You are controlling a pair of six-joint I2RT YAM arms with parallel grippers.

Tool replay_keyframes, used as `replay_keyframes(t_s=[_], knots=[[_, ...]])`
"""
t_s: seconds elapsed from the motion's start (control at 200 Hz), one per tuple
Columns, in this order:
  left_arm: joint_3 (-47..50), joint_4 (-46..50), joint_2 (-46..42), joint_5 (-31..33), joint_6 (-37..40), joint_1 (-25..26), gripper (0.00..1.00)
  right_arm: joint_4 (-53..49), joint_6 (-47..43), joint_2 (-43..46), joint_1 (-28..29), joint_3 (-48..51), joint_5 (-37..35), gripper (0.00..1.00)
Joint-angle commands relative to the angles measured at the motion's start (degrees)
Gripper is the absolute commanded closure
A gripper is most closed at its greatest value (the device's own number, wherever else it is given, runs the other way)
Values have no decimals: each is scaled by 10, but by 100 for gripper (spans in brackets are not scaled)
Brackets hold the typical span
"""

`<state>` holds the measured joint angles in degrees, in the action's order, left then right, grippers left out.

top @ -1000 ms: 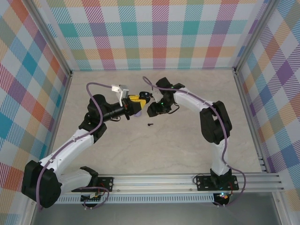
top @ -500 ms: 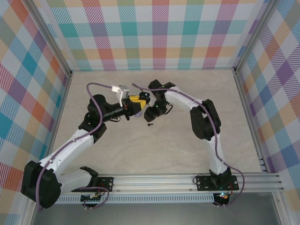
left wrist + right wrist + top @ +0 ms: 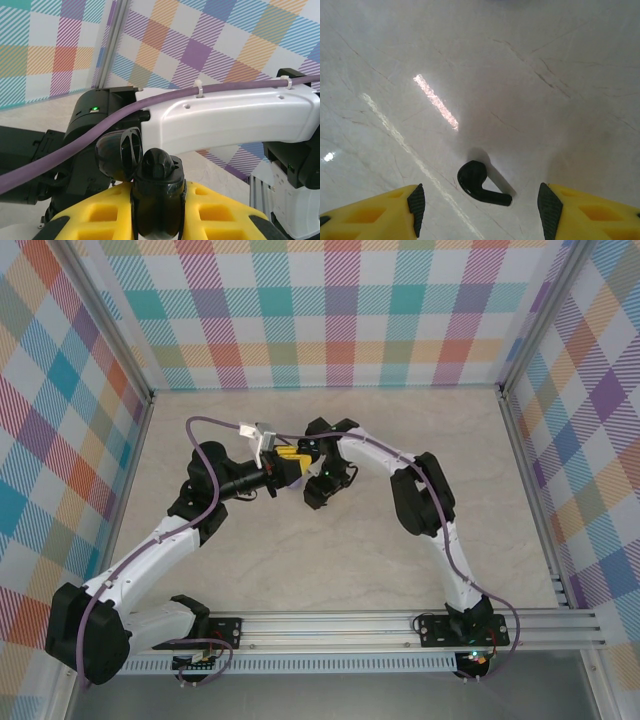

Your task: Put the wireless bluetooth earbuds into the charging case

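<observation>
The right gripper [image 3: 481, 212] hangs wide open and empty, a black earbud [image 3: 482, 184] lying on the tabletop [image 3: 555, 70] centred under its gap. This looks like the pickup step, so next lower and close (squarely across the bud). The left gripper [image 3: 159, 220] clamps the charging case [image 3: 156, 195], lid open.

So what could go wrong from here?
The black earbud lies flat on the glossy table inside the open right end effector; closing could flick it away. The right arm also sits very close to the left end effector holding the charging case, so a bump could dislodge it.
</observation>
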<state>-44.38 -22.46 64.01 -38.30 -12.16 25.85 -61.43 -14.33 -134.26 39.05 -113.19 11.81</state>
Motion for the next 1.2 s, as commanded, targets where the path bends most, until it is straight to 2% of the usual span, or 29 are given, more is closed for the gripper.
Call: replay_keyframes(t_s=[0.0,0.24,0.735,0.965,1.195], knots=[[-5,4,-4,-4,13,4,95,-30,-24,-13,8,-20,-10,37],[-9,15,-4,-2,19,4,95,-42,-27,-20,22,-21,-15,40],[-14,18,-1,-2,21,4,95,-38,35,-20,47,-12,-96,59],[-18,17,5,-6,20,5,95,-21,75,-20,49,-12,-121,57],[-19,15,6,-6,19,5,95,-23,76,-31,59,-22,-133,56]])
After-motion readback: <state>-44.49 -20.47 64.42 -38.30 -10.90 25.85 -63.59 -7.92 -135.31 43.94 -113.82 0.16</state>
